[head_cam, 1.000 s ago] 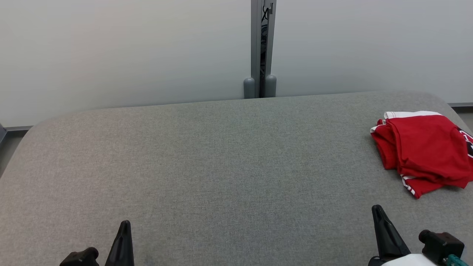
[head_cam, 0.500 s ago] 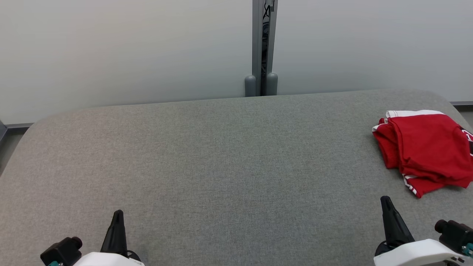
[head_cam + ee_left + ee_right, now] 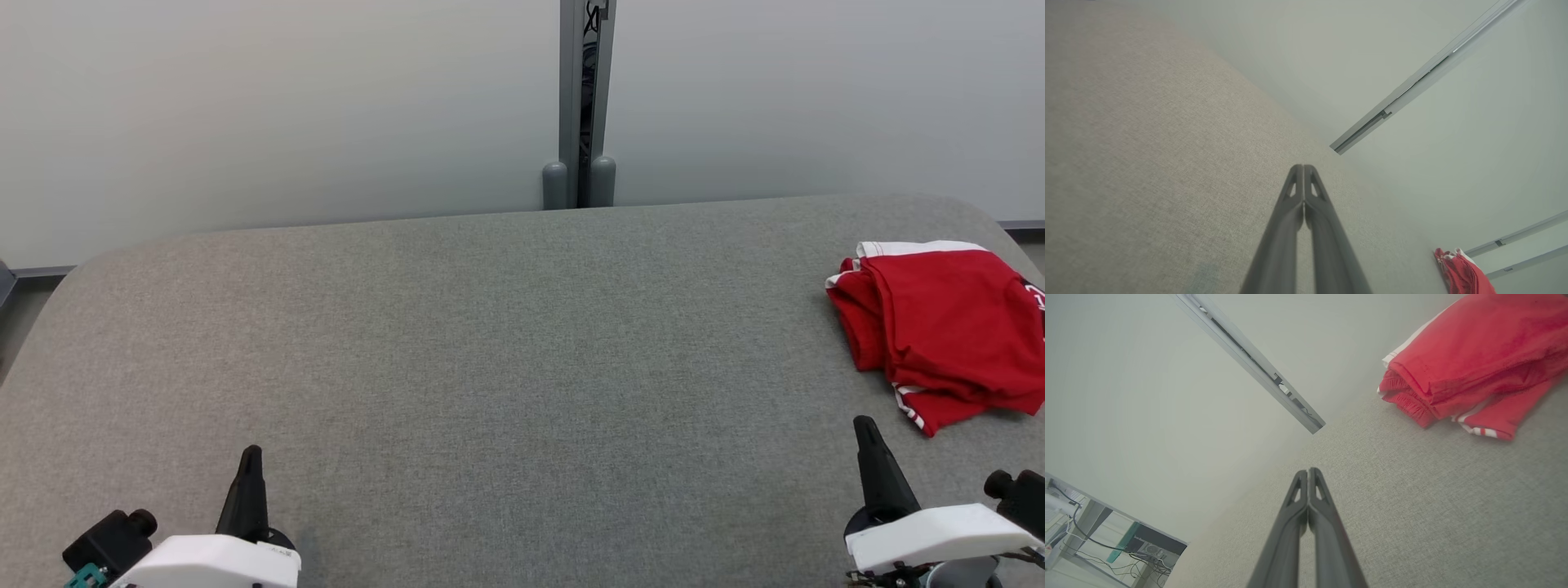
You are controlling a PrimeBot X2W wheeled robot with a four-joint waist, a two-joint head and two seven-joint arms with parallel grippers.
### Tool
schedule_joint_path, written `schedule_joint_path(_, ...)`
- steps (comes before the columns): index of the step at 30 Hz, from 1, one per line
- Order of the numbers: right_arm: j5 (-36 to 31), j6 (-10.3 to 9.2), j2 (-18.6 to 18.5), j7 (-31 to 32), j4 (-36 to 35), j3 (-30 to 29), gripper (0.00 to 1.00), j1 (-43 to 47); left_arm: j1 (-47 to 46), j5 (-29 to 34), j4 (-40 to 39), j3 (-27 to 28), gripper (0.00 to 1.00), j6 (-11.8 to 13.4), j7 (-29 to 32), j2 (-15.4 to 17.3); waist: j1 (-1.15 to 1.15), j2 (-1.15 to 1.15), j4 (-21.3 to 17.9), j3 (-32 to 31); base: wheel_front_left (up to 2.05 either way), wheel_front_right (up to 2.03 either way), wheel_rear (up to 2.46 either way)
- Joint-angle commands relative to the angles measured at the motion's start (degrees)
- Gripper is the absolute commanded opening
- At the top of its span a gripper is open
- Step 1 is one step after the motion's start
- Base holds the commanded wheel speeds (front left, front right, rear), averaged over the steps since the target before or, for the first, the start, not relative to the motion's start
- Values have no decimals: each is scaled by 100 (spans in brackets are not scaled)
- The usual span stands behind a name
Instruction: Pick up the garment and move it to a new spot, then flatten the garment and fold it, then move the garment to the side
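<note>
The red garment lay folded in a compact bundle against the right edge of the grey, cloth-covered counter, nearer the far right corner than the near one. A white band ran along its far side, and a flap with thin red-and-white stripes stuck out from under the bundle toward the near edge. It lay apart from both tools. The right tool stood over the counter close to the near right corner, its two dark fingers pressed together into a single point aimed at the far edge. A strip of bare grey cloth lay between its tip and the striped flap. In the right wrist view the right tool had its fingers meeting at the tips, closed on nothing, and the garment sat ahead and off to one side. The left tool stood by the near left corner, likewise closed and empty, well apart from the bundle across the width of the counter. In the left wrist view the left tool was shut tip to tip, and the garment was a small red lump by the opposite edge. Behind the far edge rose a pale wall, with a grey post coming down to the middle of that edge. Off beyond the counter, the right wrist view caught a tangle of cables low down.
</note>
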Motion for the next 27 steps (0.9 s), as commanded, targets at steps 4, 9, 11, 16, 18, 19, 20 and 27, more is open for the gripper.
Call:
schedule_joint_path(4, 421, 2, -56, 105, 2, -70, 0, -217, -275, -399, -20, 91, 0, -76, 106, 36, 0, 0, 6, 14, 0, 0, 0)
schedule_joint_path(9, 778, 2, -60, 185, 49, -120, 0, -292, -360, -738, 13, 143, 0, -116, 196, 39, 0, 0, 13, 30, 0, 0, 0)
schedule_joint_path(11, 913, 2, -62, 224, 67, -138, 0, -323, -398, -864, 26, 162, 0, -135, 230, 40, 0, 0, 16, 36, 0, 0, 0)
schedule_joint_path(16, 1243, 2, -65, 298, 115, -181, 0, -391, -472, -1184, 58, 211, 0, -170, 317, 43, 0, 0, 23, 52, 0, 0, 0)
schedule_joint_path(18, 1308, 2, -65, 318, 123, -190, 0, -407, -491, -1244, 65, 221, 0, -180, 335, 44, 0, 0, 24, 55, 0, 0, 0)
schedule_joint_path(19, 1373, 2, -65, 336, 132, -200, 0, -424, -511, -1306, 69, 230, 0, -190, 353, 45, 0, 0, 25, 58, 0, 0, 0)
schedule_joint_path(20, 1437, 2, -66, 349, 141, -209, 0, -439, -531, -1367, 74, 239, 0, -197, 367, 46, 0, 0, 27, 61, 0, 0, 0)
schedule_joint_path(27, 1860, 2, -67, 453, 195, -275, 0, -533, -631, -1779, 116, 300, 0, -243, 477, 49, 0, 0, 36, 83, 0, 0, 0)
